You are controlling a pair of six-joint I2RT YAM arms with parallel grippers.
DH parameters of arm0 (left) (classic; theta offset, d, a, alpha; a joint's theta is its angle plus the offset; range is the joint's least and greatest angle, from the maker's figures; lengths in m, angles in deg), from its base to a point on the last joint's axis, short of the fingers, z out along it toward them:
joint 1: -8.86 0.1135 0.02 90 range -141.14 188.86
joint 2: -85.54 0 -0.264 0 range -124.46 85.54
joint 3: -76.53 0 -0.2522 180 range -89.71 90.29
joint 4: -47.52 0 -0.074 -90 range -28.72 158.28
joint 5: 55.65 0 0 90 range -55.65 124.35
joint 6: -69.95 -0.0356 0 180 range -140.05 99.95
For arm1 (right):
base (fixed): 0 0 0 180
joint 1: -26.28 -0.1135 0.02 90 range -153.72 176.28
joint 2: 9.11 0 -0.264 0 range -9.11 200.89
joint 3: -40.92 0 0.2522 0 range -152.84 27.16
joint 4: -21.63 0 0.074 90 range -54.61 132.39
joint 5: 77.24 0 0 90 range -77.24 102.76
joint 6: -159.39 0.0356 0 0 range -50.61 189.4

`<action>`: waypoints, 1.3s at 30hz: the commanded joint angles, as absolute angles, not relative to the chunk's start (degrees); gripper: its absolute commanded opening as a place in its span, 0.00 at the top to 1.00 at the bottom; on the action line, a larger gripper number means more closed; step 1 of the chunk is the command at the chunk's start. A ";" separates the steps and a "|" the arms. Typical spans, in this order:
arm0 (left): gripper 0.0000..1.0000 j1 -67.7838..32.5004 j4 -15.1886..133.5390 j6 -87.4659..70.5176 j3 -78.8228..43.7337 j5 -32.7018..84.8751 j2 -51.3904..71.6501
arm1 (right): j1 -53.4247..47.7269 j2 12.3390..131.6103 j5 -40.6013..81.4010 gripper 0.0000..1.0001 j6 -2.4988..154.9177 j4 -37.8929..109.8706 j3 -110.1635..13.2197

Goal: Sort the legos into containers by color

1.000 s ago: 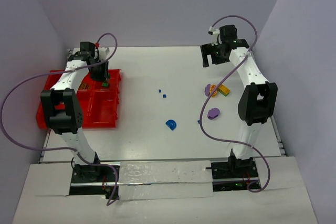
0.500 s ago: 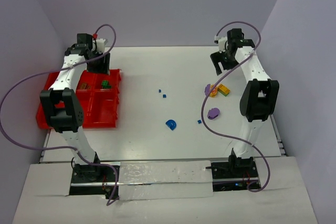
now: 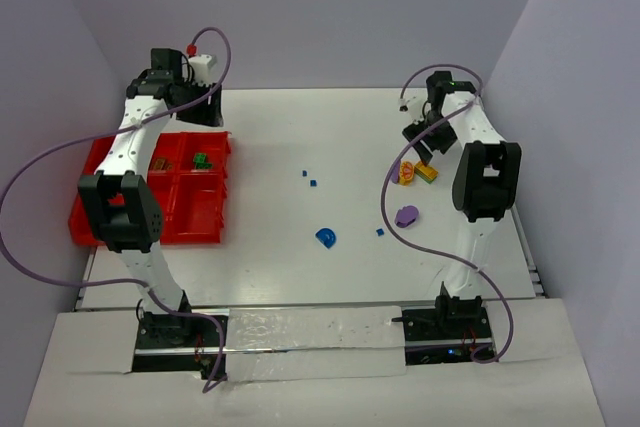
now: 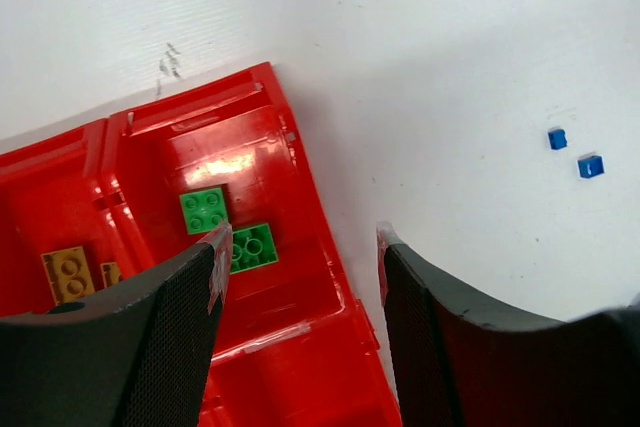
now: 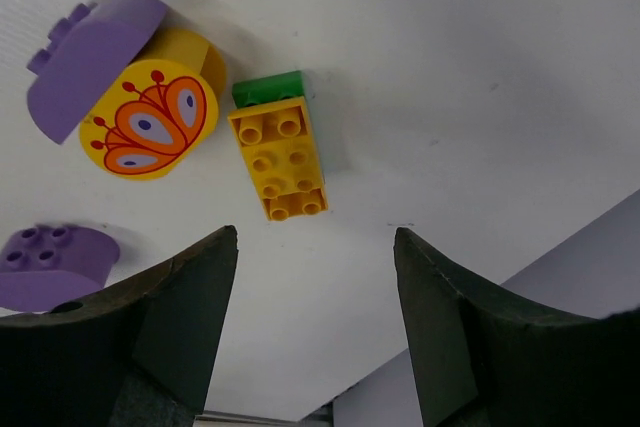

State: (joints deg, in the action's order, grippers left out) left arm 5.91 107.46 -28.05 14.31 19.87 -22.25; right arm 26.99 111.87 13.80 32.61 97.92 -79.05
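Legos: two green bricks [image 4: 205, 209] sit in the far right compartment; most of the rest lie loose on the table [image 3: 280, 127], centre and right.
Bins [image 3: 195, 217]: at the table's left edge, unmoved. I count the green drop as done.
Left gripper [image 3: 203, 107]: a second ago it was over that compartment. Now it is lifted above the bins' far corner, fingers spread, holding nothing.
Right gripper [image 3: 424, 142]: it has swung in from the far side to hover over the right-hand cluster, fingers spread, nothing between them. I judge a pick comes next.
Right wrist and top: a yellow brick [image 5: 280, 167] stacked on a green block [image 5: 268, 87], just beside a round patterned piece [image 5: 150, 117] and two purple arches [image 5: 95, 57].
Left wrist and top: a tan piece [image 4: 68, 274] in the neighbouring compartment.
Top only: a blue arch [image 3: 326, 238] mid-table.
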 commanded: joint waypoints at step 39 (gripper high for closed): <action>0.27 3.97 90.20 -21.44 1.17 -9.10 -8.09 | 19.74 107.54 62.09 1.00 55.17 98.07 -96.28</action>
